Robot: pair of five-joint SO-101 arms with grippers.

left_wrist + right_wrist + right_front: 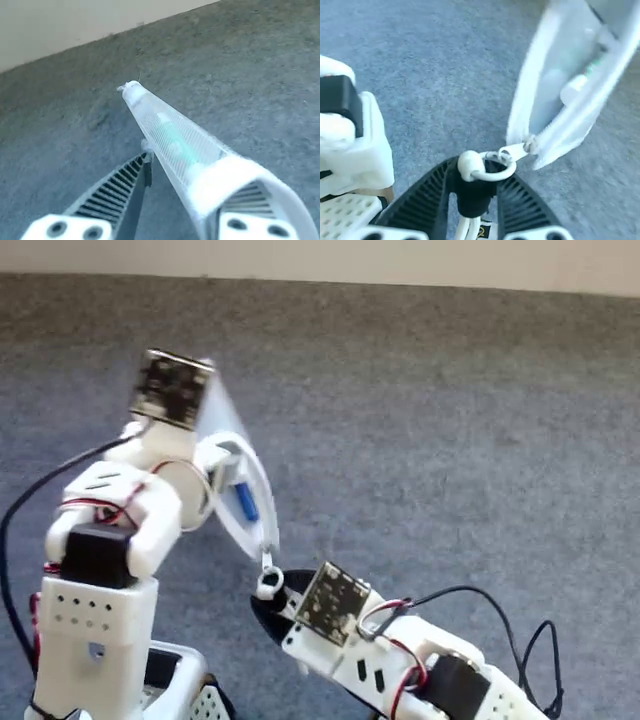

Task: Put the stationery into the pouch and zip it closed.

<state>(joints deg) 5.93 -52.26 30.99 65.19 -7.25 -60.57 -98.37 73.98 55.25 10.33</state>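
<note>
Above the grey worktop [450, 420] a clear pouch [228, 420] hangs in the air, one finger of the open left hand [222, 468] in its mouth. Inside it sit a blue piece [245, 502] and pale stationery [577, 85]. The right hand [472, 175] is pinched shut on the zip ring [487, 167].

pouch [238, 502] around one finger of open left claw [222, 468], right claw [475, 172] on zip pull [487, 167] at its lower end

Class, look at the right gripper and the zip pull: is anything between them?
Nothing visible. The right gripper is shut on the zip pull ring itself, at the end of the pouch that the open left gripper has one finger inside.
</note>
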